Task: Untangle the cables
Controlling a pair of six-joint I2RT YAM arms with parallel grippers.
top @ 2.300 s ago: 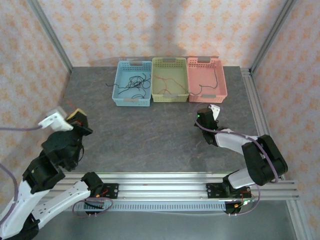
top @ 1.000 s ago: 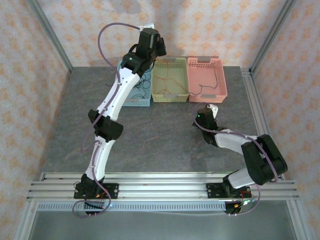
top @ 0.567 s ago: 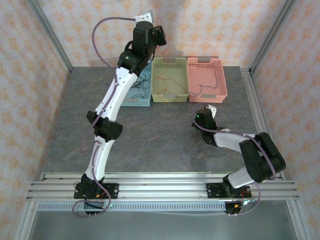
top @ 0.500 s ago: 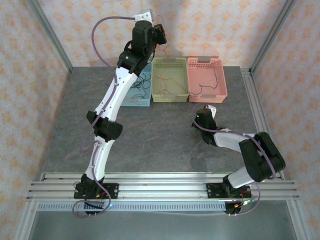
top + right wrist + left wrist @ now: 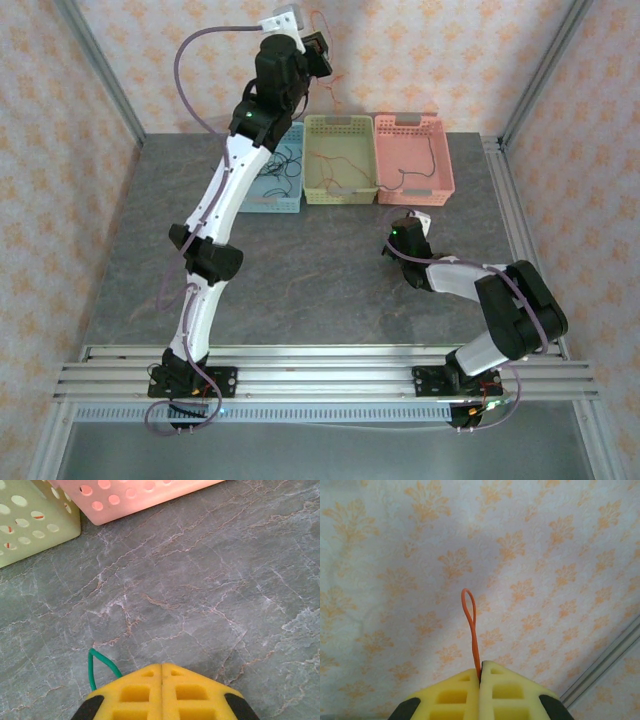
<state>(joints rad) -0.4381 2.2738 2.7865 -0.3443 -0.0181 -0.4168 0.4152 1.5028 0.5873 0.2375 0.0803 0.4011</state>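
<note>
While the left tool [image 5: 481,672] pinches the orange-red cable [image 5: 471,630] high above the baskets [image 5: 340,195], the right tool [image 5: 161,669], pressed together, has a green cable [image 5: 93,665] beside it. Both wires seem limp and featherlight; grip near ends.

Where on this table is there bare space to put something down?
The widest bare patch of table lies between the left arm and right arm, in front of the baskets. Another lies between the left arm and the wall. The back is crowded: blue basket, green basket and pink basket stand side by side, with cables inside.
</note>
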